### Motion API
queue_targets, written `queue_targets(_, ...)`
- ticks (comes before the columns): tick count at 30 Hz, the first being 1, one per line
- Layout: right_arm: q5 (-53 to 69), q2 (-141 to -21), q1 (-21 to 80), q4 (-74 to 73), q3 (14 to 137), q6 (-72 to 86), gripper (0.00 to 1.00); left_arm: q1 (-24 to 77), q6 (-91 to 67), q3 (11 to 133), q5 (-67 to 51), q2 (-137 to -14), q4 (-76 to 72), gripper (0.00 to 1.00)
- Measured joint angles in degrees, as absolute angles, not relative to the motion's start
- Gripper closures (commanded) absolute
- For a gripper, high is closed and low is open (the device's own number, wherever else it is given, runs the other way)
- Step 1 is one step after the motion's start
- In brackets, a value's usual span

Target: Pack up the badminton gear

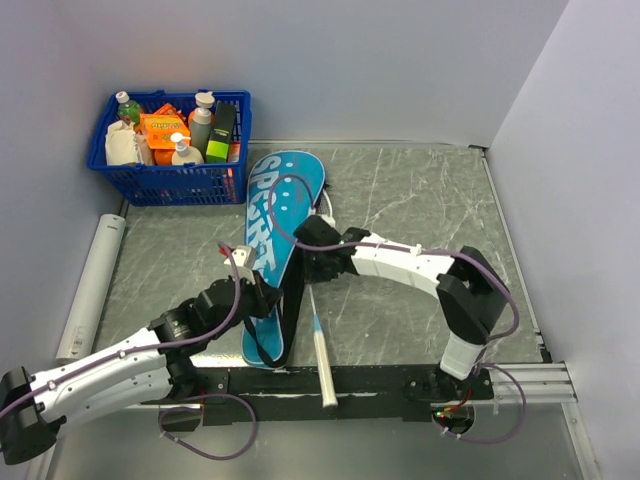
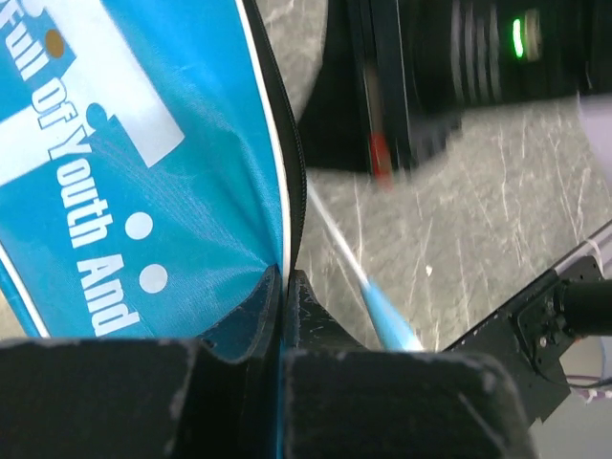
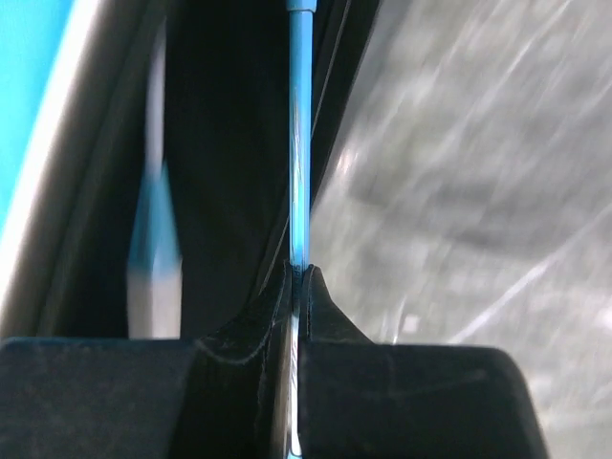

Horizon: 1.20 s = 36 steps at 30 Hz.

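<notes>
Bag (image 1: 285,190) lies flat mid-table (image 1: 420,200), long axis running away from you, opening along its right side. Left gripper (image 2: 284,282) is pinched down on the bag's zip edge, with a thin fabric fold between the fingers and no gap. Right gripper (image 3: 298,277) is clamped on the racket's shaft (image 3: 299,143), jaws nearly together around it. Racket (image 1: 316,330): handle (image 1: 324,375) pokes out toward the near edge, over the base rail (image 1: 380,385). Head is partly hidden; its frame shows at the bag's right edge. Right wrist view shows a blurred blue-grey shape (image 3: 153,249) in the opening, maybe a second racket, can't confirm. No shuttlecocks in view.

Handling:
- Bag looks like soft, light, slick cloth. Expect it to bunch and drag. Your left pinch is the only thing anchoring the mouth. Hold the stitched zip edge, not the panel.
- Racket is light, but the shaft is thin, smooth and springy. It can slide or spin in the pads, and side load will bend it. Push along its axis, not across.
- If you regrip, take the handle: thicker, wrapped, less slip. Keep off the strings.
- Black strap or flap (image 1: 296,305) runs by the opening; the frame could snag there.
</notes>
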<state>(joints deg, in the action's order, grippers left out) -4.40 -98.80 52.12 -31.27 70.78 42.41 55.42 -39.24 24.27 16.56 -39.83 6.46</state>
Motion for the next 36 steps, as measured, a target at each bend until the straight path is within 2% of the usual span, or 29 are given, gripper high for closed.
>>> queue_targets(13,-0.6,-114.5,45.0,-18.7,80.5,39.4,1.0,55.1,-40.8,19.4,13.8,-41.1,3.0,0.99)
queue_targets(16,-0.2,-115.2,44.5,-18.0,81.6,39.4,0.87,54.9,-40.7,19.4,13.8,-42.0,2.2,0.99)
queue_targets(17,-0.2,-115.2,44.3,-17.4,81.7,39.2,0.77,54.9,-40.7,19.4,13.8,-42.2,2.0,0.99)
queue_targets(21,-0.1,-114.9,43.6,-14.2,81.1,38.7,0.58,54.9,-40.6,19.4,13.7,-42.9,0.8,0.99)
queue_targets(26,0.4,-109.3,43.1,-10.6,72.9,37.9,0.51,55.0,-40.3,19.5,13.0,-44.9,0.2,0.99)
queue_targets(36,3.6,-85.4,43.4,-6.1,46.0,37.2,0.47,55.1,-39.9,19.5,12.1,-47.3,0.0,0.99)
